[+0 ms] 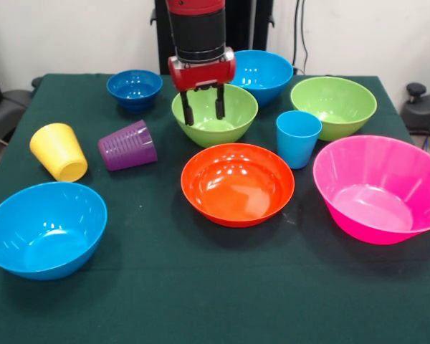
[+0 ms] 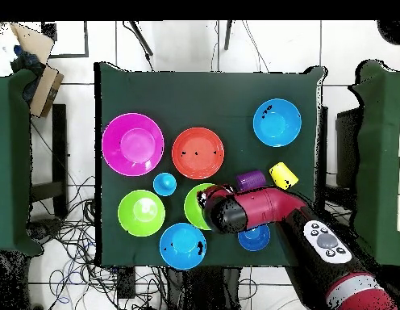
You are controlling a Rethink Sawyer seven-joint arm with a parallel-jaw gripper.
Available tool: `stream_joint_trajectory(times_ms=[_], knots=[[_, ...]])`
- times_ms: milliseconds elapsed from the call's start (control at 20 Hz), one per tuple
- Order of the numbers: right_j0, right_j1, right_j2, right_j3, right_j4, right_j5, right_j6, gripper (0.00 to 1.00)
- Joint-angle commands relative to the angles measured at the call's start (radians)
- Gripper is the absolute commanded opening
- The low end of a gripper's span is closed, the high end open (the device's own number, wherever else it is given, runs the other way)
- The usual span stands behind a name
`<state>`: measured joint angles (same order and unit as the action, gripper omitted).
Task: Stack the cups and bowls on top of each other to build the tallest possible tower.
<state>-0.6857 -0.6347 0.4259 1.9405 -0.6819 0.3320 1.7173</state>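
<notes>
I see the claw (image 1: 203,106) hanging over the middle lime bowl (image 1: 215,115), fingers parted and holding nothing. Taking that bowl as landmark in the front view: orange bowl (image 1: 237,183) just in front of it, light blue cup (image 1: 298,138) upright to its right, second lime bowl (image 1: 333,107) beyond the cup, pink bowl (image 1: 379,188) front-right. A light blue bowl (image 1: 260,75) sits close behind it, dark blue bowl (image 1: 135,89) back-left. Purple cup (image 1: 127,145) and yellow cup (image 1: 59,151) lie tipped to its left, the other light blue bowl (image 1: 44,228) front-left. All rest apart on the green counter (image 1: 201,287); nothing is stacked.
</notes>
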Motion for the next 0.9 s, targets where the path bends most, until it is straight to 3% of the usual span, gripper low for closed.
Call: stream_joint_trajectory(times_ms=[50,250,900], knots=[[-0.034,0.038,0.119,0.027,-0.058,0.185,-0.256,1.00],[-0.078,0.028,0.168,0.034,-0.057,0.269,-0.342,1.00],[-0.155,0.052,0.268,0.008,-0.120,0.385,-0.420,1.00]])
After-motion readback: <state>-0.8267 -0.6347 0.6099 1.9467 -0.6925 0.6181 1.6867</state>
